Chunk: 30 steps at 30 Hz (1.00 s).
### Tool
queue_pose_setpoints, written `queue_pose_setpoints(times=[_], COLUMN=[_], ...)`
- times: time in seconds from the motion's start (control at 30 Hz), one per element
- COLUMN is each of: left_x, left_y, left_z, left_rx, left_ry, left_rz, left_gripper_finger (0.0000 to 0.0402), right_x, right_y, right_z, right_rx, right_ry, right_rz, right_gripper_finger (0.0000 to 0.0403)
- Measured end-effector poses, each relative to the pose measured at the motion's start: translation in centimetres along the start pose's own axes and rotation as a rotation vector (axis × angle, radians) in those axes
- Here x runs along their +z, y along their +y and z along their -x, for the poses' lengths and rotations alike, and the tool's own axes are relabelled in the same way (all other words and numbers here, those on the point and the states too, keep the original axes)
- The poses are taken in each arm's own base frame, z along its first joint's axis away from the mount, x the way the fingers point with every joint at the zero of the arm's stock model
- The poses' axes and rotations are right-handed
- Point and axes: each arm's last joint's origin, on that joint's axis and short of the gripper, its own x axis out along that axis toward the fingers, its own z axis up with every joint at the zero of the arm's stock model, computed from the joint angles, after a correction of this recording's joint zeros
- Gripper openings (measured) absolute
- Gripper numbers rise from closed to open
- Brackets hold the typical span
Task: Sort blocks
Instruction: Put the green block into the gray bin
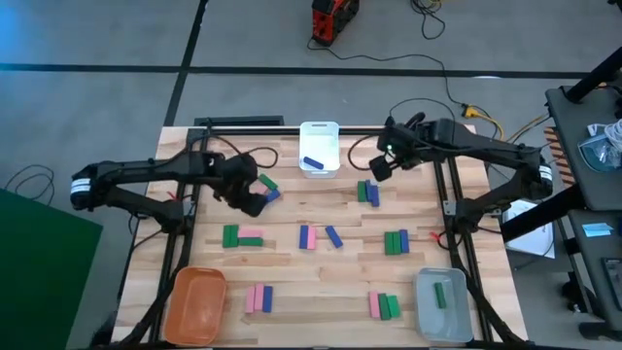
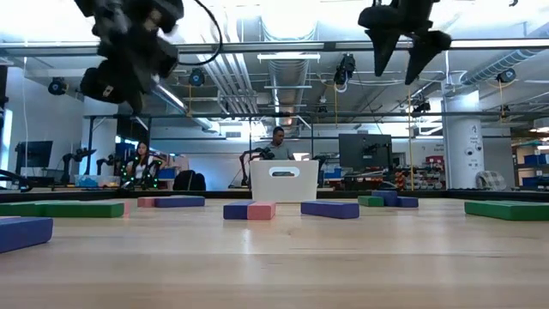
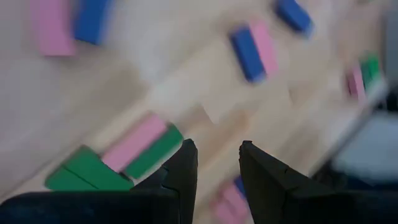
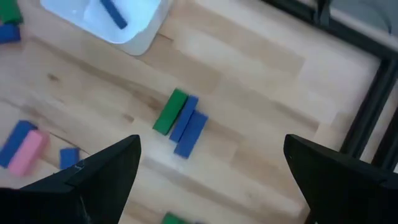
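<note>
Blocks (image 1: pixel 251 237) mid-sort: pink, blue, green bars scattered in small clusters on counter (image 1: pixel 292 292).
Right gripper (image 1: pixel 377 167) spread wide, empty; left gripper (image 1: pixel 255 201) looks slightly parted, seemingly empty.

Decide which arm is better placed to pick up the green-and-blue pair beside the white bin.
Right. Its open, empty pincer hovers just beside that pair; the left pincer is across the table.

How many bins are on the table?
3: a white bin at the far edge holding a blue block, an orange bin at the near left corner, a grey bin at the near right.
</note>
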Motion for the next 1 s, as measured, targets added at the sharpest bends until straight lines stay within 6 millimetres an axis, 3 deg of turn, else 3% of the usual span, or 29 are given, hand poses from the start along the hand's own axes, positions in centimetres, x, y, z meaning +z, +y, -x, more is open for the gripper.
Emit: queue_pose_setpoints(times=[0.07, 0.2, 0.27, 0.5, 0.8, 1.0], left_x=[-0.6, -1.3, -1.5, -1.7, -4.1, -4.8], left_y=[-0.3, 0.5, 0.7, 1.5, 4.7, 5.6], left_z=[0.5, 0.9, 0.8, 0.4, -1.9, -1.7], left_rx=[-0.013, 0.118, 0.154, 0.227, 0.325, 0.336], left_ry=[0.047, 0.078, 0.069, 0.007, 0.01, -0.076], left_rz=[0.003, 0.383, 0.478, 0.482, 0.472, 0.449], left_gripper_finger=[0.0098, 0.0098, 0.0098, 0.0098, 0.0098, 0.0098], right_x=[0.3, 0.7, 0.9, 1.9, 2.0, 2.0], right_y=[-0.1, 0.0, 0.3, 1.0, 1.0, 1.0], right_z=[-0.1, -0.1, -0.1, -0.4, -0.4, -0.4], right_rx=[0.008, 0.024, 0.037, 0.064, 0.062, 0.063], right_ry=[-0.017, -0.048, -0.072, -0.166, -0.175, -0.175], right_rz=[0.082, 0.188, 0.204, 0.201, 0.097, 0.092], right_gripper_finger=[0.0386, 0.0386, 0.0386, 0.0386, 0.0386, 0.0386])
